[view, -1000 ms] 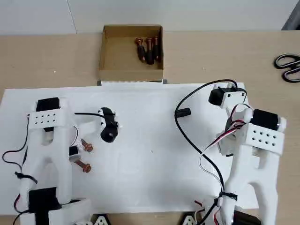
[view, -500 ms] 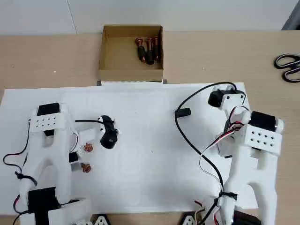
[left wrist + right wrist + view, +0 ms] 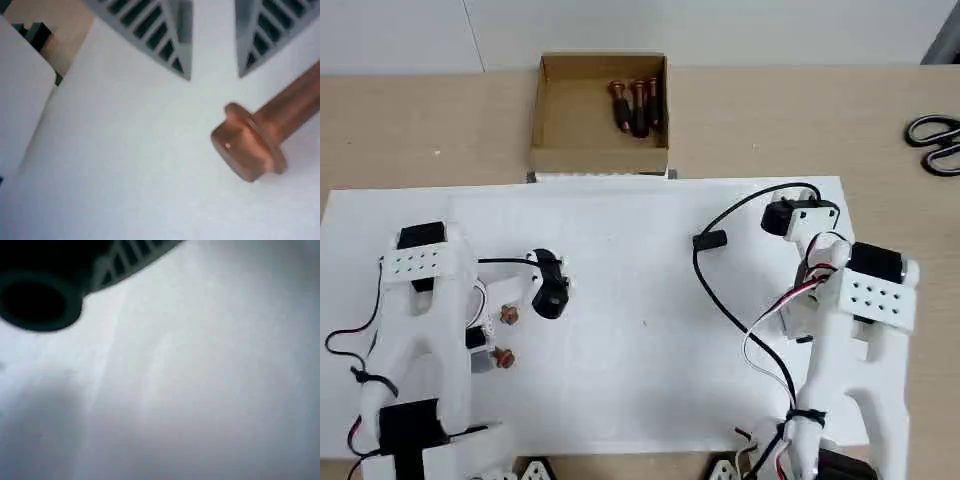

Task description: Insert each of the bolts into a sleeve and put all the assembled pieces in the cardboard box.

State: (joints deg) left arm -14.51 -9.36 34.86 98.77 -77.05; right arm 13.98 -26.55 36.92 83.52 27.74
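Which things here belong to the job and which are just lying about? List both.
Job: cardboard box; assembled pieces inside it; two loose bolts on the white sheet; black sleeve.
Lying about: scissors at the table edge.

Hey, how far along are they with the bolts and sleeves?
Done: three assembled pieces lie in the cardboard box. In hand: the left gripper hangs open over one bolt. Left: both loose bolts and a sleeve lie on the white sheet, unassembled.
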